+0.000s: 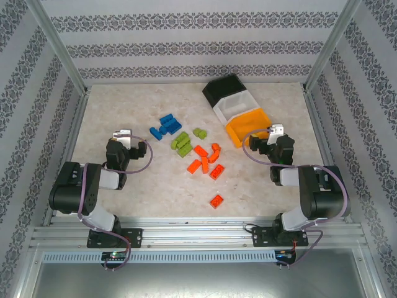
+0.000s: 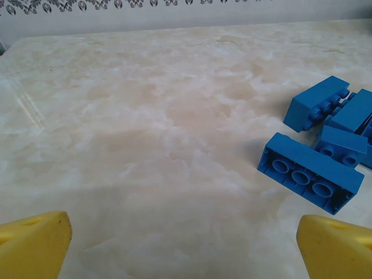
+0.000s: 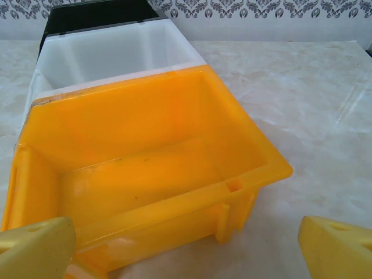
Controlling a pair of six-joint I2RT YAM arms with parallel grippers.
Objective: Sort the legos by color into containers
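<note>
We are holding our left gripper [image 2: 186, 256] low over the table [image 2: 145, 145], jaws wide apart with nothing between them. The blue legos [image 2: 340, 145] are lying ahead and to its right, near but not touching. The nearest blue brick [image 2: 311, 174] is resting on its side and showing its hollow underside, its long axis running far-left to near-right in the wrist view. Our right gripper [image 3: 186, 250], likewise spread and empty, is facing the yellow bin [image 3: 133, 116] just in front. The white bin [image 3: 110, 52] and black bin [image 3: 87, 14] are lined up behind it. Between the arms, green legos [image 1: 182, 143] and orange-red legos [image 1: 208, 160] are lying loose, with one orange-red brick [image 1: 216, 200] apart, nearer the bases.
</note>
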